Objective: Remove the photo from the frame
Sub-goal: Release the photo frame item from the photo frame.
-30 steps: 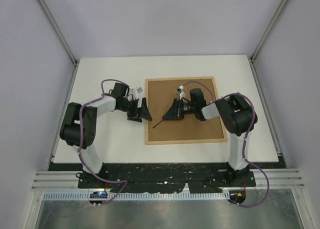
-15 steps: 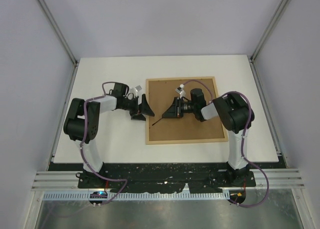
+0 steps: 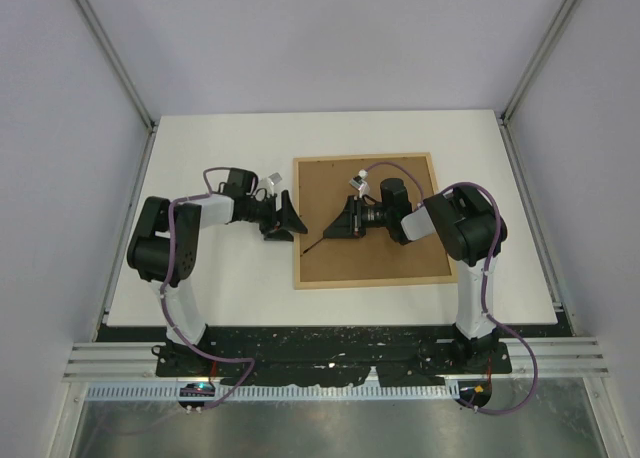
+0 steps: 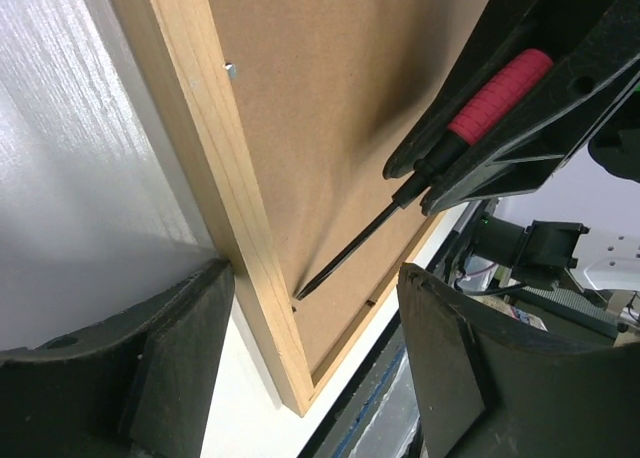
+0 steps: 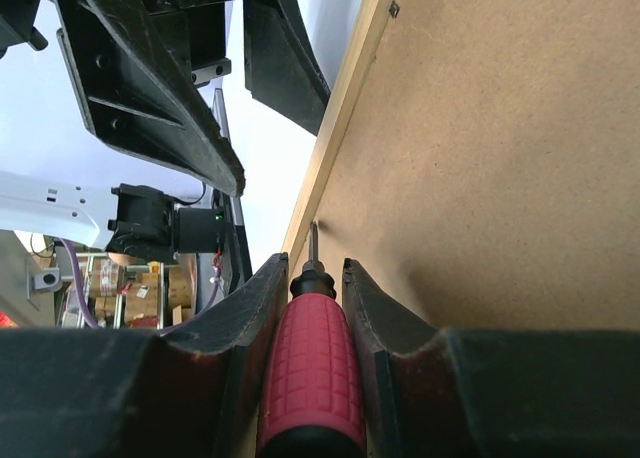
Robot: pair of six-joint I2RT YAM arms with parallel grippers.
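Observation:
The frame [image 3: 400,263] lies face down on the white table, its brown fibreboard back [image 5: 500,158] up and its light wood rail [image 4: 215,168] running along the left side. The photo is hidden under the backing. My right gripper [image 3: 340,223] is shut on a red-handled screwdriver [image 5: 312,368]. The screwdriver's dark tip [image 4: 305,290] rests at the backing's left edge, against the rail. My left gripper [image 4: 315,288] is open and straddles that left rail, one finger [image 4: 180,338] outside on the table, the other [image 4: 450,358] over the backing.
A small metal tab [image 4: 230,70] sits on the backing by the left rail, farther along from the screwdriver tip. The table's black front edge [image 3: 330,333] runs below the frame. Enclosure walls and posts [image 3: 130,88] surround the table.
My left gripper has shifted a little toward the frame's left rail and its jaws have narrowed somewhat. The right gripper and screwdriver have stayed put.

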